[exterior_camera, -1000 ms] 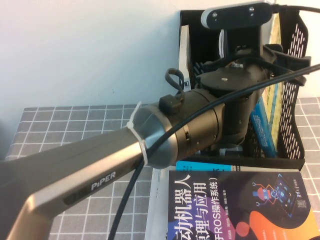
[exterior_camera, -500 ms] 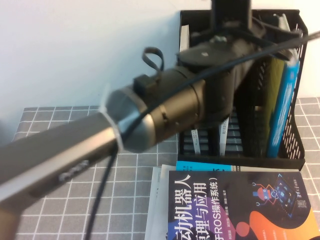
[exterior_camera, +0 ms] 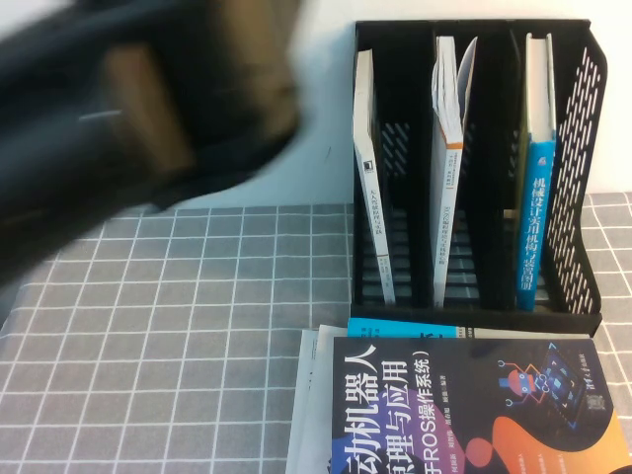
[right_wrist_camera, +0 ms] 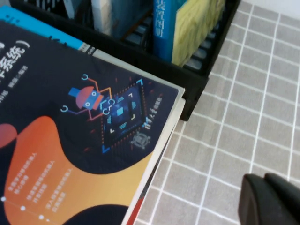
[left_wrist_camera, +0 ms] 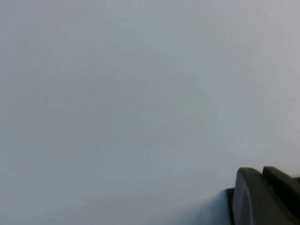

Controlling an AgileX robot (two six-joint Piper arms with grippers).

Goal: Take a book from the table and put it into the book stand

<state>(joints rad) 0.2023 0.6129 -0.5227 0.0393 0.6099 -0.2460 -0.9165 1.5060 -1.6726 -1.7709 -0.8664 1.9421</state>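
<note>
Left pincer [left_wrist_camera: 262,197] clenched, raised toward wall | right pincer [right_wrist_camera: 269,199] state unclear, over table [right_wrist_camera: 225,140]

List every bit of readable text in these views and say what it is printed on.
"动机器人", "理与应用", "于ROS操作系统)": cover of the black book on the table, title partly cut off.
"机械设计实用机构与装置图册": spine of the blue-spined book in the right slot of the book stand.
White spines: too small to read.
Left gripper, shut, facing the wall; right gripper, over the table beside the black book: no text.
</note>
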